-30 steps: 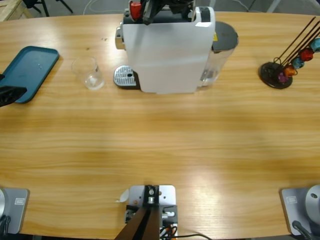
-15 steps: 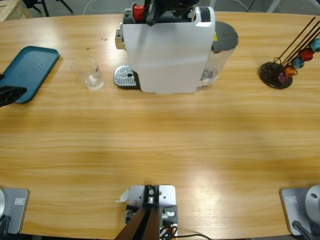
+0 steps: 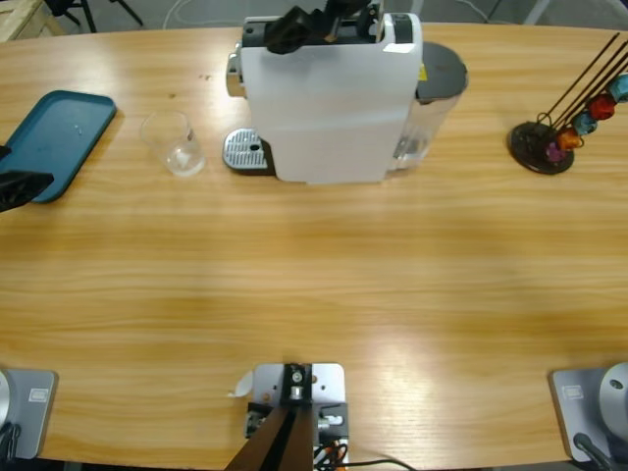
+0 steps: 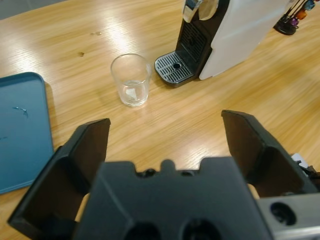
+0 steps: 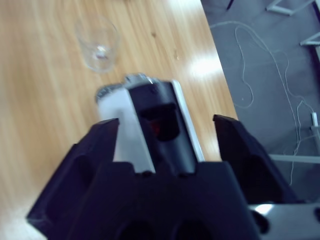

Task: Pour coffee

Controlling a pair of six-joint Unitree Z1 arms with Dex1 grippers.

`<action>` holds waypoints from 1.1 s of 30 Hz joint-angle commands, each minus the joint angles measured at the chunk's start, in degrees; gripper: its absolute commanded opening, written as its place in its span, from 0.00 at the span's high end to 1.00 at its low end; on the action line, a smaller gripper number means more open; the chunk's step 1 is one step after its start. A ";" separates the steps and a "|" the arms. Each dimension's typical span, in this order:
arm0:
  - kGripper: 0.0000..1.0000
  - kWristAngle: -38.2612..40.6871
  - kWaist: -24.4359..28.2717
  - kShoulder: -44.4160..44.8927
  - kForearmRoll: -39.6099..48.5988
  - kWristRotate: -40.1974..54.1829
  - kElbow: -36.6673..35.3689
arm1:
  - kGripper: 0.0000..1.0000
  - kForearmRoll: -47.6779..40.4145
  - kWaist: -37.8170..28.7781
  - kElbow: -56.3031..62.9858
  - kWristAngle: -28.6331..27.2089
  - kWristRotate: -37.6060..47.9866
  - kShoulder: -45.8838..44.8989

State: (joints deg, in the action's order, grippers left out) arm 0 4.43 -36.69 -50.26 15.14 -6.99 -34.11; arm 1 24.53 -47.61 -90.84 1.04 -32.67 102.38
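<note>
Two hands open: right hand (image 3: pixel 294 27) atop the coffee machine (image 3: pixel 329 98) at the table's far edge, red capsule visible in the machine's slot, presumably loaded; left hand (image 4: pixel 165 135) faces the glass (image 4: pixel 131 80) beside the drip tray (image 4: pixel 172 69)

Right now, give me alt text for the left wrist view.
The left gripper, jaws open, looks over an empty glass standing on the wooden table beside the coffee machine's drip tray. A blue tray lies at the left edge.
</note>
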 commanded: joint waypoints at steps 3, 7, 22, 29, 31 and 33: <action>0.05 1.34 -0.44 -0.65 -0.63 0.57 1.82 | 0.55 8.29 -2.22 3.65 -1.48 1.68 -20.76; 0.05 1.46 -0.40 -0.77 -0.63 0.57 1.77 | 0.37 5.49 -0.74 9.48 -3.76 17.41 -28.95; 0.05 1.46 -0.40 -0.80 -0.63 0.66 1.79 | 1.00 -7.90 4.55 15.57 -15.59 30.96 -20.75; 0.06 1.46 -0.46 -0.96 -0.58 0.66 1.84 | 1.00 -13.44 2.05 16.22 -25.56 28.63 -10.09; 0.06 1.46 -0.40 -1.19 -0.60 0.66 1.77 | 1.00 -13.72 0.93 16.16 -26.03 28.63 -9.13; 0.06 1.46 -0.40 -1.24 -0.62 0.66 1.77 | 1.00 -13.72 0.08 15.92 -26.26 28.66 -8.58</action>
State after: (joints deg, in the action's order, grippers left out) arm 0 4.93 -36.69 -50.33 15.08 -6.95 -34.11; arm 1 12.00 -44.60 -76.38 -22.65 -3.17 88.22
